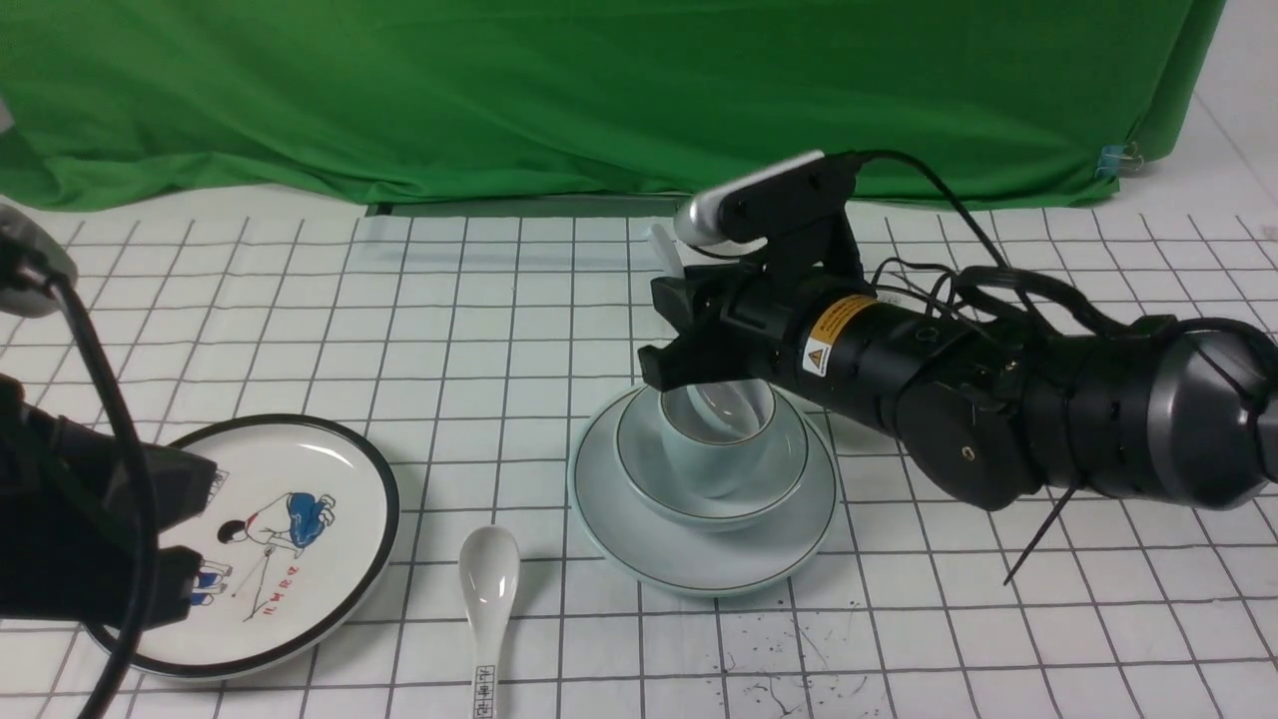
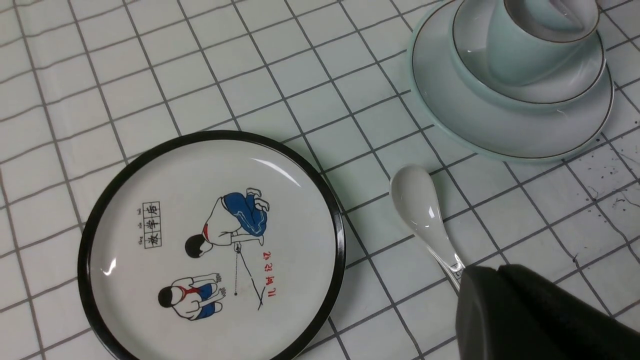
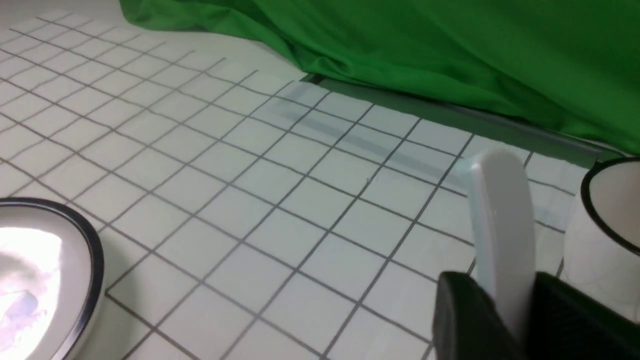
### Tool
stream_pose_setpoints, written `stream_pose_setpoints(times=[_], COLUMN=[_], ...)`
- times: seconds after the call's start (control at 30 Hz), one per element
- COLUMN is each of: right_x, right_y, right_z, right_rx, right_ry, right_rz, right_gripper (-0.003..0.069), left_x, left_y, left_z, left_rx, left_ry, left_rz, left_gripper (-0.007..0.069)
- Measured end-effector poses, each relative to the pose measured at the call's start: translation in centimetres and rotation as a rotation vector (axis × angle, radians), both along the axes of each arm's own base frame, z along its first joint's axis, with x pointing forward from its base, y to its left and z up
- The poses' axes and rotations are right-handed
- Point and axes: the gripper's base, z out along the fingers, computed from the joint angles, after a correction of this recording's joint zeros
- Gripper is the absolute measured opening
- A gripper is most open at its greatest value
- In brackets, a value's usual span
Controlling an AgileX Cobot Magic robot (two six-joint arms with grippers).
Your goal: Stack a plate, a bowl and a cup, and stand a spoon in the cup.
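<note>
The pale blue-green plate (image 1: pixel 699 559) lies at the table's middle with the bowl (image 1: pixel 784 479) in it and the cup (image 1: pixel 714 454) in the bowl. The stack also shows in the left wrist view: plate (image 2: pixel 475 125), bowl (image 2: pixel 575 85), cup (image 2: pixel 520 50). My right gripper (image 1: pixel 671 330) hovers over the cup's far left rim, shut on the plain white spoon (image 1: pixel 664 250), handle up. It shows in the right wrist view (image 3: pixel 505 310) clamped on the spoon (image 3: pixel 500 215). A pale rounded shape lies inside the cup. My left gripper (image 2: pixel 500 270) is shut and empty.
A black-rimmed plate with cartoon children (image 1: pixel 290 539) lies at the front left, under my left gripper (image 1: pixel 200 529). A white spoon with black characters (image 1: pixel 489 579) lies between the two plates. A white black-rimmed cup (image 3: pixel 610 235) stands beyond the stack. Green cloth backs the table.
</note>
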Motion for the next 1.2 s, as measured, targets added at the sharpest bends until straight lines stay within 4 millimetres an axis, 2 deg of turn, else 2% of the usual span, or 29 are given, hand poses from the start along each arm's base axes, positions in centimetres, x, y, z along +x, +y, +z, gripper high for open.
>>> stream_pose_setpoints(times=[0.17,0.33,0.43,0.53,0.57,0.63,0.67,0.7,0.73,0.77,0.8,0.83,0.87,0.9,1.0,1.03,1.07,1.13,1.2], right_x=[0.0,0.0,-0.4,-1.2,-1.2,-2.8,-3.1,-4.3,-4.4,-5.3,-5.7,-7.1,-8.3,-8.5,-12.2,-12.6,-13.9,-15.0,-17.1], right_y=[0.0,0.0,-0.3,-0.9,-1.0,-2.2,-2.4,-3.3,-3.4,-4.1,-4.3,-5.4,-6.2,-6.3,-8.9,-9.2,-10.1,-10.9,-12.4], right_z=[-0.4,-0.2,1.0,3.5,3.7,7.2,7.6,9.5,9.7,11.1,11.5,13.0,13.8,13.9,15.0,15.1,15.1,15.1,15.1], right_rx=[-0.023,-0.024,-0.020,-0.013,-0.013,-0.025,-0.034,-0.043,-0.044,-0.046,-0.045,-0.033,-0.017,-0.014,0.028,0.032,0.044,0.053,0.076], right_ry=[0.002,0.002,-0.007,-0.023,-0.023,-0.045,-0.041,-0.048,-0.049,-0.059,-0.065,-0.100,-0.124,-0.128,-0.186,-0.192,-0.208,-0.222,-0.253], right_rz=[0.006,0.006,0.004,0.000,0.000,-0.002,-0.002,-0.004,-0.004,-0.006,-0.006,-0.005,-0.006,-0.006,-0.008,-0.008,-0.009,-0.010,-0.012], right_gripper=[0.0174,0.0253,0.0281,0.0270,0.0267,0.0195,0.0180,0.0108,0.0108,0.0056,0.0050,0.0018,0.0013,0.0013,0.0011,0.0011,0.0011,0.0011,0.0011], left_x=[0.0,-0.1,-0.5,-1.9,-2.2,-4.4,-4.9,-6.3,-6.5,-7.6,-7.8,-9.0,-9.5,-9.8,-11.2,-11.4,-11.6,-11.7,-11.7], left_y=[0.0,0.0,0.2,0.7,0.8,1.8,2.0,2.7,2.8,3.4,3.5,4.1,4.3,4.4,5.1,5.2,5.2,5.3,5.3], left_z=[0.0,0.0,0.3,0.9,1.0,0.7,0.7,0.0,0.1,-0.9,-0.8,-2.1,-2.5,-2.6,-4.2,-4.3,-4.6,-4.8,-5.0], left_rx=[0.000,-0.003,-0.019,-0.040,-0.044,-0.057,-0.067,-0.081,-0.084,-0.095,-0.099,-0.117,-0.126,-0.132,-0.167,-0.169,-0.176,-0.180,-0.178], left_ry=[-0.001,-0.003,-0.020,-0.075,-0.087,-0.154,-0.175,-0.220,-0.232,-0.267,-0.279,-0.329,-0.358,-0.374,-0.490,-0.503,-0.532,-0.547,-0.545], left_rz=[0.000,0.002,0.009,0.013,0.014,0.033,0.040,0.066,0.070,0.093,0.096,0.117,0.124,0.126,0.136,0.137,0.136,0.135,0.135], left_gripper=[-0.0036,-0.0036,-0.0036,-0.0036,-0.0036,-0.0036,-0.0036,-0.0036,-0.0036,-0.0036,-0.0036,-0.0036,-0.0036,-0.0036,-0.0036,-0.0036,-0.0036,-0.0036,-0.0036])
